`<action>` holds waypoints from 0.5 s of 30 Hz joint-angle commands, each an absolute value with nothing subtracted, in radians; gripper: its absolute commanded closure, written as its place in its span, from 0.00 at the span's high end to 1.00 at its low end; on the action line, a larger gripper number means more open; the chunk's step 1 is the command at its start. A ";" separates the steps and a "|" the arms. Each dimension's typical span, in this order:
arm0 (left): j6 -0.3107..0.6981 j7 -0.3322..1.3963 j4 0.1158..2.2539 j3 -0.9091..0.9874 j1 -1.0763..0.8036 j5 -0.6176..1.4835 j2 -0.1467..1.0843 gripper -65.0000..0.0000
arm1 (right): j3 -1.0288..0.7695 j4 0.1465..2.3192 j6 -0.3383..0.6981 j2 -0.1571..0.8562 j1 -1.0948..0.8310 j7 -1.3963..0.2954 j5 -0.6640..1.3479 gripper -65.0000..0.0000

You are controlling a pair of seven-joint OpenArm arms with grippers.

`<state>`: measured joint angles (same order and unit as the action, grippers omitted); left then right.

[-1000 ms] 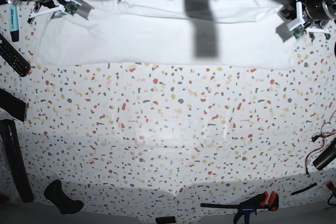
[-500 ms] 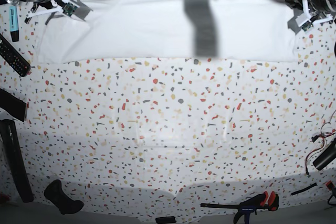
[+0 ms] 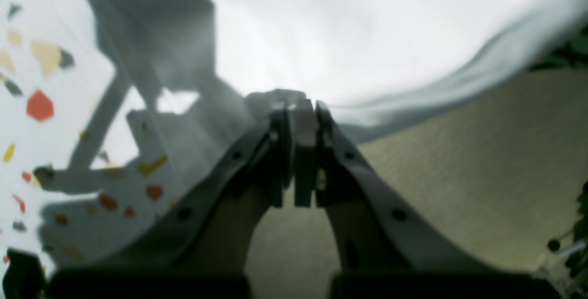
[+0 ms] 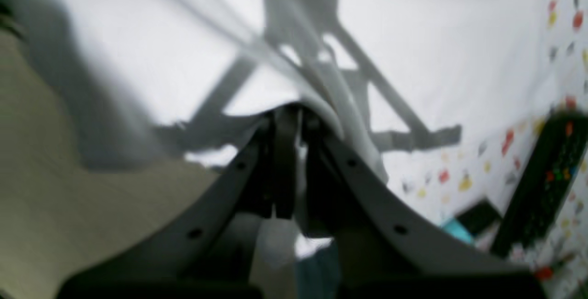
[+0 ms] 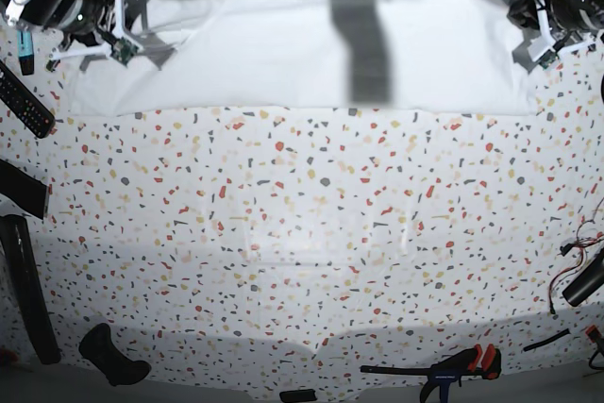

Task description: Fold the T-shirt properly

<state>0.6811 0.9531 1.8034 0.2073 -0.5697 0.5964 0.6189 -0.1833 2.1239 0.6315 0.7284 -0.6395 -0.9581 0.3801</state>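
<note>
The white T-shirt (image 5: 283, 54) lies stretched wide across the far part of the speckled table. My right gripper (image 5: 118, 40) is at its corner on the base view's left, and my left gripper (image 5: 525, 21) is at its corner on that view's right. In the right wrist view the gripper (image 4: 291, 120) is shut, with T-shirt (image 4: 161, 37) fabric pinched and draped over one finger. In the left wrist view the gripper (image 3: 296, 108) is shut on the T-shirt's (image 3: 367, 23) edge, which rises off the table to the right.
A black remote control (image 5: 24, 99) and a turquoise marker (image 5: 25, 49) lie at the left edge, with more dark objects below them. A clamp with red handles (image 5: 458, 365) sits at the near edge. Cables and a dark cylinder (image 5: 583, 280) lie at the right.
Both grippers shifted while holding the shirt corners. The shirt's near edge slid further from the camera, and the folded layer seen a second ago is now stretched out.
</note>
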 commanded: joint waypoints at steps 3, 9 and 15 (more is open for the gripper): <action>0.681 0.945 1.815 0.214 -0.561 0.604 0.626 0.00 | -0.191 2.137 0.616 0.741 -0.580 -0.947 0.451 0.00; 0.681 0.945 1.815 0.214 -0.562 0.604 0.627 0.00 | -0.191 2.137 0.540 0.723 -0.485 -0.950 0.477 0.00; 0.681 0.950 1.815 0.214 -0.562 0.603 0.627 0.00 | -0.191 2.137 0.538 0.662 -0.466 -0.973 0.479 0.00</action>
